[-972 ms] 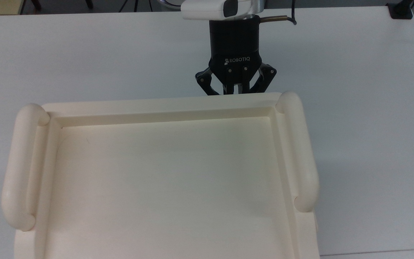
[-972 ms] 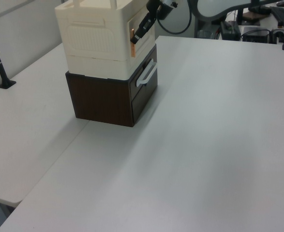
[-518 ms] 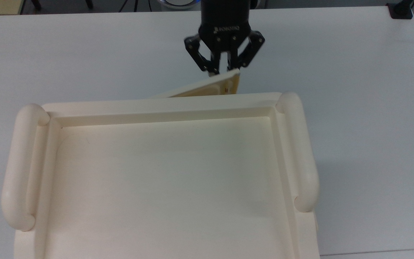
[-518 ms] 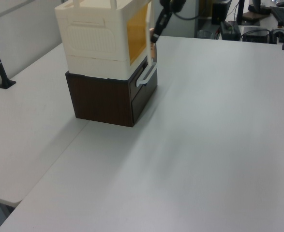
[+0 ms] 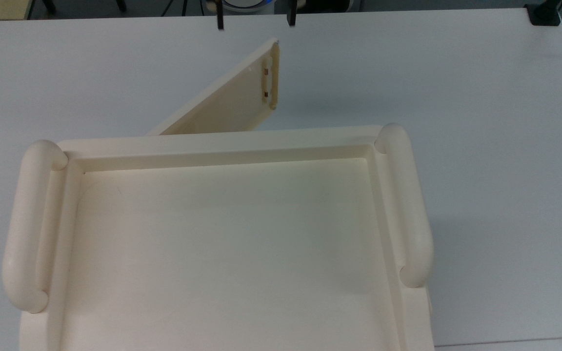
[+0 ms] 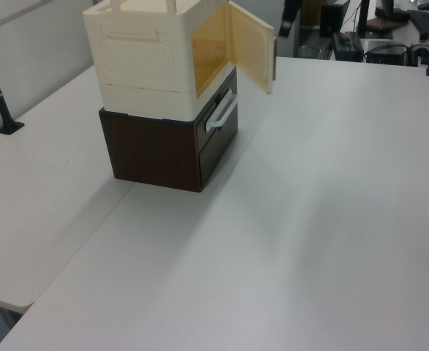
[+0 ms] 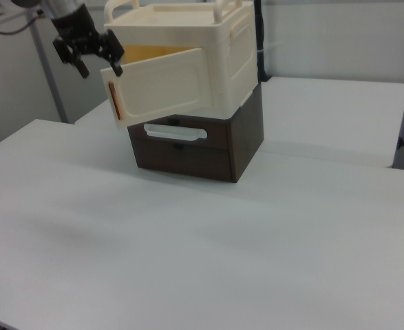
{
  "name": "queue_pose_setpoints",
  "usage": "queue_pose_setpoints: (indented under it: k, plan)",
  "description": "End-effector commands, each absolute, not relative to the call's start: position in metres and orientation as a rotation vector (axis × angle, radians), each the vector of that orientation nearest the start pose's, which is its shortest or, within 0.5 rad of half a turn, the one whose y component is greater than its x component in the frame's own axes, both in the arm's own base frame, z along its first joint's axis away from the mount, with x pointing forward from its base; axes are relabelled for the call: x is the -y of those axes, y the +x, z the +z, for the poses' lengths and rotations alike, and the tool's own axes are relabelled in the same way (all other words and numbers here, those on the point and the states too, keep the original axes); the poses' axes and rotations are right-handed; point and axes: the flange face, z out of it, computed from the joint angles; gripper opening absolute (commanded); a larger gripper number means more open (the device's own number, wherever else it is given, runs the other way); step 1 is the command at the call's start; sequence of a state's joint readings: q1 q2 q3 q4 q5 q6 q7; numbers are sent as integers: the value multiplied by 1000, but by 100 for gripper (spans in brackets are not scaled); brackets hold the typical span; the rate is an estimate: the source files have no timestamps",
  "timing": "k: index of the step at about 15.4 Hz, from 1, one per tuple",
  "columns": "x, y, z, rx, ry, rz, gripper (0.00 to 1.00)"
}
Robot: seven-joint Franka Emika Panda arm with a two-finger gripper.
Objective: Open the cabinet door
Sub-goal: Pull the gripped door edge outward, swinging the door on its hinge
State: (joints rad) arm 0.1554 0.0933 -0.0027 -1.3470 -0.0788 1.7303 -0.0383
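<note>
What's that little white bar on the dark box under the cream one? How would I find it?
Start at the white table and find the cream cabinet, which sits on a dark brown box. On the brown box's front, below the cabinet door that hangs swung open, is a white bar handle. It is the one pale part on that dark front.

Smooth matt cream plastic forms the cabinet (image 6: 145, 58) and its cabinet door (image 7: 162, 89), above a dark wood-grain drawer unit (image 7: 202, 148).

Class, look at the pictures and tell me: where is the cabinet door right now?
The cabinet door stands swung open from the cabinet front, above the dark drawer unit. In the right view, its handle edge sits just below the open hand.
</note>
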Motion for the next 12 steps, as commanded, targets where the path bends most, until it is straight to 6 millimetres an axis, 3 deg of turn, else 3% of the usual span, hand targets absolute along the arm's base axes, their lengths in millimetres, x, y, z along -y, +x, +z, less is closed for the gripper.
queue_pose_setpoints:
  k: [1,4,10,12]
  plan:
    - [-66,575,719,304,-3114,-509,100]
    - [-71,584,731,289,-3064,-656,100]
    - [-86,602,702,243,-3034,-606,100]
    - [-75,602,697,219,-3051,-573,100]
